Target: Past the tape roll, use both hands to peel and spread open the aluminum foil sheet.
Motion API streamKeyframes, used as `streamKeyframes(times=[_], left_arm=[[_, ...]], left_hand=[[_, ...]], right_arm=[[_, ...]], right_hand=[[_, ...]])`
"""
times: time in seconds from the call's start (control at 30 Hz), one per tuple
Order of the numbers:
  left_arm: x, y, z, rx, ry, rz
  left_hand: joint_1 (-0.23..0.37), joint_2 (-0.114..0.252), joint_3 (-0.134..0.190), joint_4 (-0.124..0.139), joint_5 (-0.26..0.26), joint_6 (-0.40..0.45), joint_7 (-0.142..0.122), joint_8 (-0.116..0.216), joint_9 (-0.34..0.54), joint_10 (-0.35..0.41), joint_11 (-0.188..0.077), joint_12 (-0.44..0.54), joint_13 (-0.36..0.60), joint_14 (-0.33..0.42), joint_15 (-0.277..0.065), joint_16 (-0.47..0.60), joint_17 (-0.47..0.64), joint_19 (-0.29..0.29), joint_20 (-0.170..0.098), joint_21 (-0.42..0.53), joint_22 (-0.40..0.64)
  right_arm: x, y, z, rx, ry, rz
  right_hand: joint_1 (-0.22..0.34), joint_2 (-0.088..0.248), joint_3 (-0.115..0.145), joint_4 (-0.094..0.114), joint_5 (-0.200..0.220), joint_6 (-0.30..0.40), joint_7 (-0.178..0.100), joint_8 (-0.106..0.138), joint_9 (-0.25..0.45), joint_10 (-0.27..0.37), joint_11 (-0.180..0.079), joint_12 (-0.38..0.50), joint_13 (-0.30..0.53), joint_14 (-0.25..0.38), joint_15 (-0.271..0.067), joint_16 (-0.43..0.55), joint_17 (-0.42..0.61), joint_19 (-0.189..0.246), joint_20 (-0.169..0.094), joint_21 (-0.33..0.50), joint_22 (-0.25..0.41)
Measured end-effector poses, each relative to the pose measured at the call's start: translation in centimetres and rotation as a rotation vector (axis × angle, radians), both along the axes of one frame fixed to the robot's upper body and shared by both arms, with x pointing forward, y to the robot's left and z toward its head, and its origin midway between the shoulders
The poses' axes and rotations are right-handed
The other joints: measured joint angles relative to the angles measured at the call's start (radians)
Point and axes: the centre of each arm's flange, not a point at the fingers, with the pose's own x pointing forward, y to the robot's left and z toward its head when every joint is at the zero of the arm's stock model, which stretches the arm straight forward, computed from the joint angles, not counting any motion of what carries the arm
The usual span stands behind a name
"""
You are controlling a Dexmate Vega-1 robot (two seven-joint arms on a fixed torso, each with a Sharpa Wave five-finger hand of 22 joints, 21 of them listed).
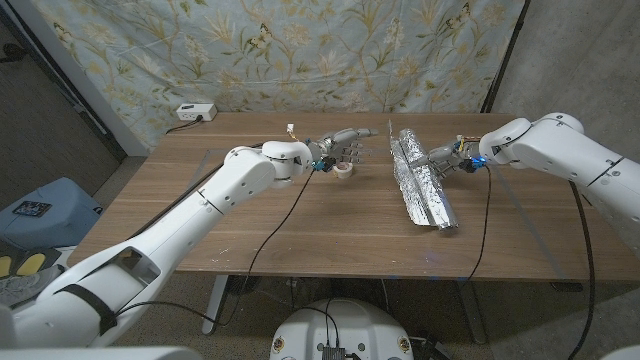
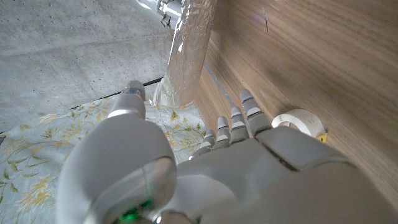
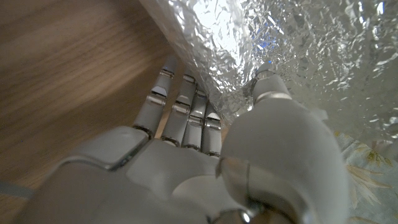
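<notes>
1. The foil (image 1: pixel 422 178) is held up above the table (image 1: pixel 330 225) as a long crinkled sheet, partly folded, with one flap raised along its length. One end is near the table's front edge and the other points toward the far edge.
2. The right hand (image 1: pixel 450 156) is at the foil's right side, about halfway along it. In the right wrist view its fingers (image 3: pixel 186 102) go under the foil's edge (image 3: pixel 249 43) while the thumb (image 3: pixel 267 93) lies on the crinkled top, so the hand pinches the sheet between them.
3. The left hand (image 1: pixel 342 147) reaches out over the table with its fingers extended and slightly apart, holding nothing. Its fingertips point toward the foil and stop short of it, with bare wood between.
4. The tape (image 1: pixel 343 170) is a small pale roll lying on the table beneath the left fingers. In the left wrist view the roll (image 2: pixel 300 121) shows right next to the fingers (image 2: pixel 239 121); whether they touch it cannot be told.
5. In the same view the foil (image 2: pixel 189 50) stands beyond the left fingertips, well apart from them, with the thumb (image 2: pixel 130 99) pointing its way.
6. A white power strip (image 1: pixel 195 112) lies at the table's far left corner, well away from both hands, and a flowered cloth (image 1: pixel 300 50) hangs behind.
</notes>
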Motion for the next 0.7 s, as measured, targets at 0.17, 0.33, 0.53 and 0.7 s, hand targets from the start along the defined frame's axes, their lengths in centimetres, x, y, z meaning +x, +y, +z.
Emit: streamKeyframes(times=[0.17,0.33,0.53,0.7], left_arm=[[0.0,-0.4,0.1,0.013,0.002,0.001],[0.1,-0.9,0.2,0.028,0.011,-0.001],[0.2,-1.3,0.2,0.045,0.023,-0.004],[0.3,-1.7,0.2,0.059,0.038,-0.008]], left_hand=[[0.000,0.000,-0.004,0.004,0.006,-0.025,0.000,0.000,0.000,-0.014,0.000,0.014,0.009,-0.007,0.000,0.000,0.005,-0.011,-0.001,0.009,0.004],[0.002,0.006,-0.008,0.000,0.010,-0.054,-0.001,0.000,0.000,-0.034,0.001,0.033,0.024,-0.007,0.000,0.000,0.014,-0.021,-0.003,0.020,0.004],[0.003,0.011,-0.008,0.000,0.010,-0.091,-0.003,0.000,0.000,-0.062,0.002,0.062,0.050,-0.016,0.002,0.002,0.027,-0.036,-0.005,0.038,0.004],[0.005,0.013,-0.011,0.003,0.013,-0.093,-0.003,0.000,0.000,-0.079,0.004,0.083,0.067,-0.018,0.000,0.006,0.037,-0.045,-0.003,0.054,0.009]], right_arm=[[-0.1,0.1,0.0,-0.005,-0.002,0.003],[-0.1,0.3,0.0,-0.012,-0.004,0.009],[-0.2,0.7,0.1,-0.022,-0.010,0.017],[-0.3,0.8,0.2,-0.030,-0.015,0.021]], right_hand=[[-0.002,0.002,0.003,0.003,-0.003,0.000,0.000,0.000,0.002,0.000,0.000,0.000,0.000,0.000,0.000,0.000,0.005,0.000,0.000,0.000,0.000],[-0.002,0.003,0.003,0.003,-0.003,0.000,0.000,0.000,0.002,-0.001,-0.001,0.000,0.000,0.000,0.000,-0.001,0.005,0.000,0.000,0.000,0.000],[-0.003,0.003,0.003,0.003,-0.003,0.000,0.000,-0.007,0.002,-0.002,-0.002,0.000,0.000,0.000,0.001,-0.005,0.005,0.000,0.000,0.000,0.000],[-0.002,0.003,0.002,0.003,-0.004,0.000,0.000,-0.007,0.002,-0.002,-0.002,0.000,0.000,0.001,0.002,-0.008,0.005,0.000,0.000,0.000,0.000]])
